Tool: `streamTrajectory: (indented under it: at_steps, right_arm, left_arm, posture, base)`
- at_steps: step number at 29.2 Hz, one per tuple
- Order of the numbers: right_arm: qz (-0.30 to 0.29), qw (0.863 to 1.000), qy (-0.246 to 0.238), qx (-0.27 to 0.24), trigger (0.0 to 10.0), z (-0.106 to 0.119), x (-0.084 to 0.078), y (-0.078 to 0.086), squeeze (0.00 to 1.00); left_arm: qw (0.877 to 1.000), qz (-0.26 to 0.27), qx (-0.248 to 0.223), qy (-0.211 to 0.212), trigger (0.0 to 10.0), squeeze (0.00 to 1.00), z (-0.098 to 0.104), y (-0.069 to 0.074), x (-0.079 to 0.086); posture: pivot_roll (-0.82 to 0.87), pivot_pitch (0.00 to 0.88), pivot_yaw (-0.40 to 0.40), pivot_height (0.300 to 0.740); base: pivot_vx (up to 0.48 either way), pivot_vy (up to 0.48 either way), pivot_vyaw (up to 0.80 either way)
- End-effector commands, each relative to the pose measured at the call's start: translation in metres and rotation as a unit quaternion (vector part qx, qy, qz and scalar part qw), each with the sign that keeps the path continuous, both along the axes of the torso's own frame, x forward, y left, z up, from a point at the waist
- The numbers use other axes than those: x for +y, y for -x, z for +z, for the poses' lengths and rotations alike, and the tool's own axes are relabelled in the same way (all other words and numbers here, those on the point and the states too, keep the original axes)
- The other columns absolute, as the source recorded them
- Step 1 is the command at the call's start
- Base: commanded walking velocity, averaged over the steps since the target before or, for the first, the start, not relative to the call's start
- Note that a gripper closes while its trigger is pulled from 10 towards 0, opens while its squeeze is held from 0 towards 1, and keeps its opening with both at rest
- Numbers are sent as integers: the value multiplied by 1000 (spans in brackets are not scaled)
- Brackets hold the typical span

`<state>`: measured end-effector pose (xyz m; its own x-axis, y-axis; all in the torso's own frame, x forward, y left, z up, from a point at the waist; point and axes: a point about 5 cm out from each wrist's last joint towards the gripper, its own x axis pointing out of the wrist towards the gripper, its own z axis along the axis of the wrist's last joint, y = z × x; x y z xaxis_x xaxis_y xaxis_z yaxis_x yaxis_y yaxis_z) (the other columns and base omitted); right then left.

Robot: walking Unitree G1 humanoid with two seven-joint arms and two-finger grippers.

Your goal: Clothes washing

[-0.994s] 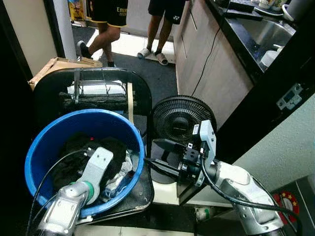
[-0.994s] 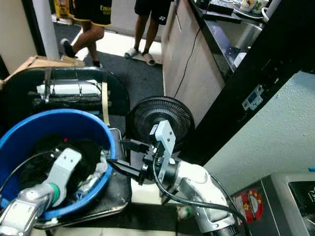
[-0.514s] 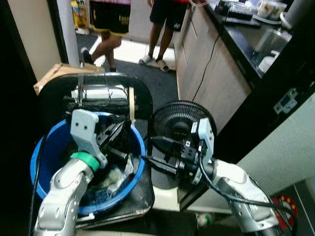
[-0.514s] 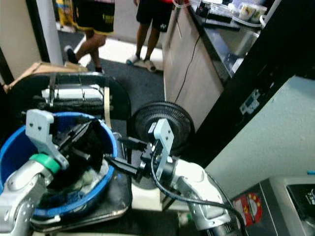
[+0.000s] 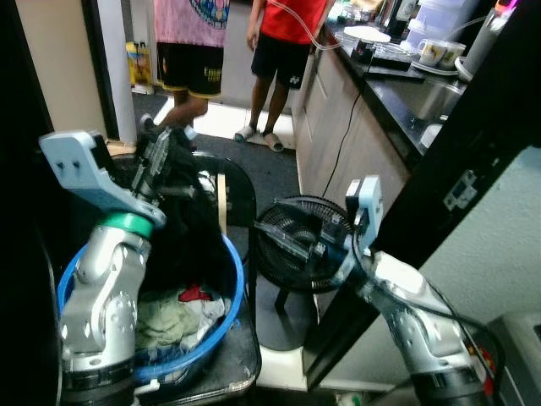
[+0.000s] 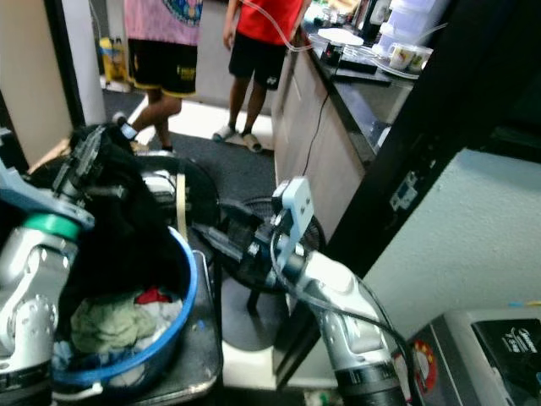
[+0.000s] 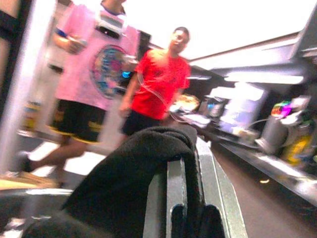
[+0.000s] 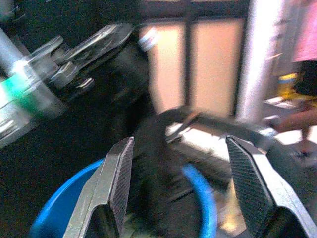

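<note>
A black garment (image 5: 190, 233) is held clamped in the left gripper (image 5: 161, 161), raised above the blue basin (image 5: 221, 317) while its lower part still hangs down to the pale and red laundry (image 6: 118, 317) lying inside; presumably it is being lifted out for the washer. The right gripper (image 5: 292, 245) is kept with fingers spread, holding nothing, beside the black fan (image 5: 292, 254), likely ready to take the hanging cloth. Two people (image 5: 228, 51) are seen standing by the counter (image 6: 355, 80). In the left wrist view the fabric is shown bunched over the fingers (image 7: 176, 198); in the right wrist view the open pads (image 8: 119, 181) are framed around the draped garment and basin rim.
</note>
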<state>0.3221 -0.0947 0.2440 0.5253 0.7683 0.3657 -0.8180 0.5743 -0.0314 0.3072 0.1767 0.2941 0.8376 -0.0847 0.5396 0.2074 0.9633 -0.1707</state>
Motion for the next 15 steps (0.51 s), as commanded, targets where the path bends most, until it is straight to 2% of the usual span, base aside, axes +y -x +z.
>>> streamTrajectory:
  at_steps: [1,2,3,4,5,6,7,8,10,12,13,14,15]
  right_arm:
    - [-64,998,0,4,10000,-1,-8,-9,0]
    - [-64,998,0,4,10000,-1,-8,-9,0]
    - [-97,995,7,6,10000,-1,-9,-14,0]
    - [-129,991,25,6,10000,-4,-12,-17,0]
    - [-129,991,25,6,10000,-4,-12,-17,0]
    - [-149,988,37,6,10000,-6,-14,-19,0]
    - [-182,982,39,21,10000,-11,-22,-24,0]
    - [-182,982,39,21,10000,-11,-22,-24,0]
    - [-216,975,37,39,10000,-17,-30,-28,0]
    - [-238,970,28,47,10000,-20,-36,-31,0]
    - [-255,965,20,50,10000,-21,-41,-31,0]
    - [-269,962,17,53,10000,-24,-44,-31,0]
    - [-269,962,17,53,10000,-24,-44,-31,0]
  left_arm:
    - [995,19,68,-64,10000,0,-17,-11,-6]
    - [995,19,68,-64,10000,0,-17,-11,-6]
    - [984,47,120,-121,10000,0,-30,-18,-6]
    - [971,86,168,-150,10000,0,-46,-24,-4]
    - [971,86,168,-150,10000,0,-46,-24,-4]
    - [960,113,197,-165,10000,0,-56,-27,-2]
    - [962,111,204,-145,10000,0,-64,-28,-2]
    - [962,111,204,-145,10000,0,-64,-28,-2]
    - [968,98,201,-111,10000,0,-70,-28,-3]
    - [968,102,198,-112,10000,0,-74,-27,-3]
    - [966,92,210,-119,10000,0,-85,-24,-1]
    - [967,78,214,-116,10000,0,-93,-22,0]
    - [967,78,214,-116,10000,0,-93,-22,0]
  posture:
    - [51,0,-60,740]
    - [51,0,-60,740]
    - [53,0,-55,740]
    - [57,0,-53,740]
    - [57,0,-53,740]
    - [57,0,-53,740]
    - [57,0,-45,740]
    - [57,0,-45,740]
    - [60,0,-39,740]
    - [63,0,-34,740]
    - [71,0,15,740]
    - [72,0,22,740]
    - [72,0,22,740]
  base:
    - [0,0,0]
    - [0,0,0]
    - [0,0,0]
    - [0,0,0]
    - [0,0,0]
    - [0,0,0]
    - [0,0,0]
    - [0,0,0]
    - [0,0,0]
    - [0,0,0]
    - [0,0,0]
    - [0,0,0]
    - [0,0,0]
